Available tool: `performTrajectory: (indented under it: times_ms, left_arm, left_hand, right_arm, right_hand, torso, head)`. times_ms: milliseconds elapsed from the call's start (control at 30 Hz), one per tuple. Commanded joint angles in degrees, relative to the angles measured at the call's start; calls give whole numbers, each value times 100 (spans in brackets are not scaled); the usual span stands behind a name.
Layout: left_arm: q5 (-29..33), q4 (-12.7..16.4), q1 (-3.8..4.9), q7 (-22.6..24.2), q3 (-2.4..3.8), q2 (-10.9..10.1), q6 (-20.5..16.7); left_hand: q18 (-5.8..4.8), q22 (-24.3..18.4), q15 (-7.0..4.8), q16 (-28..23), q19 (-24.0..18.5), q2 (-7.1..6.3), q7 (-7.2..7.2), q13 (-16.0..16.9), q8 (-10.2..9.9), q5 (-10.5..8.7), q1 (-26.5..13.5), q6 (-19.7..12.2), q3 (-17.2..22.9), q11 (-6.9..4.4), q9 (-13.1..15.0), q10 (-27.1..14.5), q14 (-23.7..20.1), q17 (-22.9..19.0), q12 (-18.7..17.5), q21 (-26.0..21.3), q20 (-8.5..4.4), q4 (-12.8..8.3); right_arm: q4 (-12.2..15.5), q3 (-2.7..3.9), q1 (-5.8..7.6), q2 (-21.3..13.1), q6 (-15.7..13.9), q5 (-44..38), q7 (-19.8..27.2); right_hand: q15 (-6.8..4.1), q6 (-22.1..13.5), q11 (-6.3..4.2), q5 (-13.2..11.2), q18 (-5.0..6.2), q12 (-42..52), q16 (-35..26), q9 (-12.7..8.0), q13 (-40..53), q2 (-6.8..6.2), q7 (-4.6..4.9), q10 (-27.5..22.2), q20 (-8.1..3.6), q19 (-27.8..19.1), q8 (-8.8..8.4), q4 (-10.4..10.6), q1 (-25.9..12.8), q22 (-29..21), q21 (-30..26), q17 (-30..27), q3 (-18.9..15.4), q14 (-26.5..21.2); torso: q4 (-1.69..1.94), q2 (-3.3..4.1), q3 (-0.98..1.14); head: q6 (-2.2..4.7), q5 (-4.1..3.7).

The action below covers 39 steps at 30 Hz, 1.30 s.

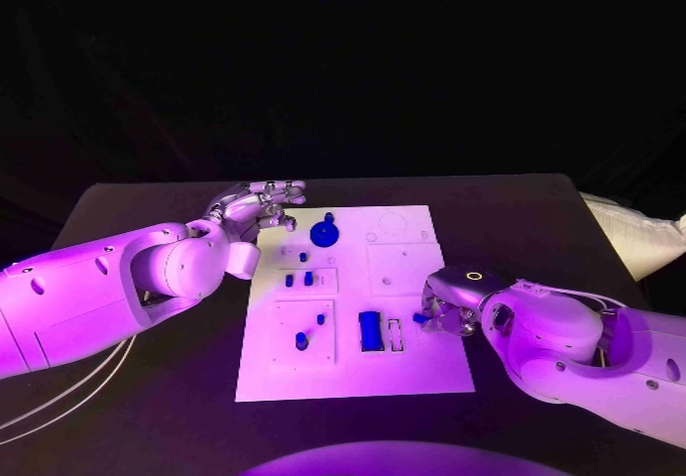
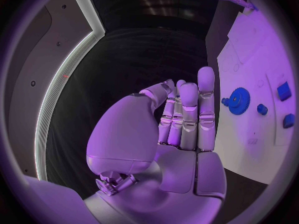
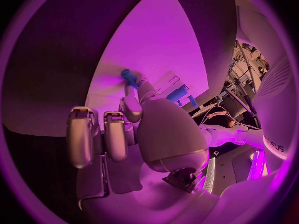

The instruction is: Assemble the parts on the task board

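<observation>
The white task board (image 1: 414,372) lies in the middle of the table. A blue gear (image 1: 326,234) sits near its far left, also seen in the left wrist view (image 2: 238,100). Several small blue parts (image 1: 297,281) lie on the board's left half, and a long blue block (image 1: 371,330) stands beside a slot. My left hand (image 1: 261,206) hovers over the board's far left corner, fingers straight (image 2: 187,114), holding nothing. My right hand (image 1: 450,307) is at the board's right side, and its fingertips pinch a small blue part (image 1: 423,317) (image 3: 129,77) above the board surface.
The black table (image 1: 158,208) surrounds the board, with open room on the near side and far side. White cables (image 1: 57,397) hang under my left arm. A pale object (image 1: 636,238) lies off the table's right edge.
</observation>
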Motion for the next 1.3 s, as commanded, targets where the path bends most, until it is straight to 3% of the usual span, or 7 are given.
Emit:
performTrajectory:
  times_ms: [33,100,333,433,700,833,1300]
  left_arm:
    - [-29,9,-2,28,4,10,108]
    - [-33,9,-2,28,4,12,108]
    - [-39,6,-3,26,3,14,104]
    - [-40,5,-4,26,3,13,103]
    - [-40,1,-7,23,3,21,100]
    - [-42,1,-8,21,3,24,101]
    - [-48,1,-11,17,3,33,108]
  left_hand:
    - [85,-7,-5,15,-52,21,2,9,19,13,15,-30,4,-14,-5,-35,-27,-7,35,-29,4,-46]
    - [85,-7,-5,15,-52,21,2,9,19,13,15,-30,4,-14,-5,-35,-27,-7,35,-29,4,-46]
    - [87,-13,-4,23,-53,28,3,17,40,15,20,-46,10,-13,-4,-61,-32,-13,72,-45,6,-60]
    - [88,-13,-5,22,-53,31,2,18,43,16,26,-47,14,-13,-4,-65,-35,-17,78,-46,6,-65]
    - [89,-10,-7,27,-50,40,2,22,58,24,59,-55,36,-15,-4,-80,-39,-22,102,-47,4,-94]
    - [89,-7,-9,28,-48,45,3,24,66,28,75,-58,48,-15,-3,-88,-42,-26,115,-46,2,-110]
    - [90,-4,-10,32,-47,54,4,27,80,35,99,-63,68,-14,-3,-101,-46,-30,137,-47,0,-137]
  right_arm:
    - [-160,-108,-121,11,518,-68,-292]
    - [-165,-108,-123,11,417,-33,-327]
    - [-86,-106,-124,-46,-145,453,-452]
    - [10,-100,-116,-114,-510,894,-451]
    - [262,-81,10,-312,-1376,2753,-86]
    - [297,-76,51,-351,-1479,3160,-32]
    - [297,-74,75,-173,-1395,3656,39]
  right_hand:
    - [-39,14,-27,671,-71,-7,12,-36,28,-28,1,-29,-27,101,-38,13,-167,240,4,901,259,463]
    - [-45,28,-24,955,-73,-21,11,-30,23,-93,-7,-26,-31,107,-47,11,-224,251,11,903,427,464]
    - [-46,57,-40,1474,-78,-15,20,20,39,-409,-15,26,-34,121,-75,79,-579,277,24,930,1199,471]
    - [-57,66,-42,1579,-80,7,23,57,61,-565,-20,52,-31,124,-77,118,-754,284,27,940,1544,473]
    - [-52,70,-31,1746,-79,-25,22,119,55,-721,-16,74,-33,125,-80,257,-1133,286,25,945,1956,475]
    - [-54,84,-34,1776,-81,-7,26,136,66,-752,-21,93,-36,131,-72,279,-1217,297,31,953,2001,477]
    - [-57,99,-37,1867,-83,-3,33,173,70,-810,-26,120,-41,137,-61,332,-1403,308,38,965,2015,480]
  torso:
    - [1,-3,-3]
    - [1,-1,-3]
    - [6,-1,2]
    - [8,2,2]
    - [6,7,-3]
    - [4,5,0]
    - [1,-2,-5]
  head:
    - [6,-11]
    - [1,-7]
    - [6,-3]
    - [-3,3]
    - [-1,1]
    - [-12,9]
    - [-9,23]
